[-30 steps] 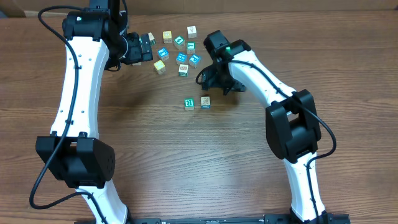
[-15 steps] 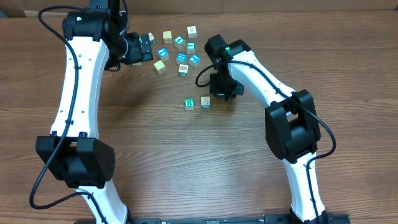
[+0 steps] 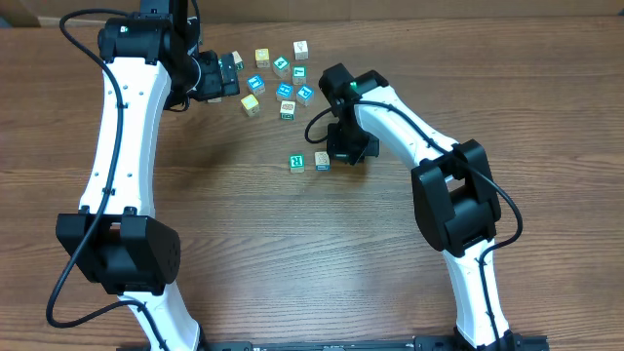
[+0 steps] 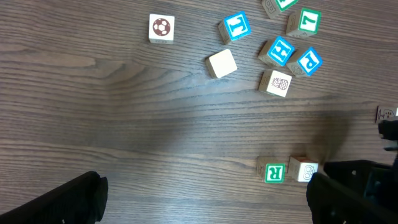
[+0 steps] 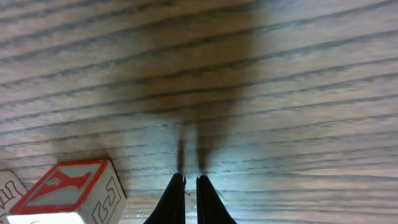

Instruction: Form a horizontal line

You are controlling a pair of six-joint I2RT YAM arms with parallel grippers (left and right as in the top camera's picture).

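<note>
While the left gripper (image 3: 228, 76) hangs with its jaws spread wide and empty at about ten o'clock on the table (image 3: 292, 253), the spare cubes (image 3: 262, 58) lie scattered at its three o'clock. Among them is the blue P cube (image 4: 309, 61), hard beside the blue H cube (image 4: 280, 51). At six o'clock from that scatter sits the horizontal line (image 4: 287, 172) so far: the teal R cube (image 3: 296, 162), with the pale patterned cube (image 3: 321, 160) just beside it at three o'clock. The right gripper (image 5: 189, 182) stands at that cube's three o'clock, fingers pinched together on nothing. The cubes look like light, rigid wood, likely to skid or twist if nudged. I would pinch the P from above across two opposite faces that stand clear of the H.
</note>
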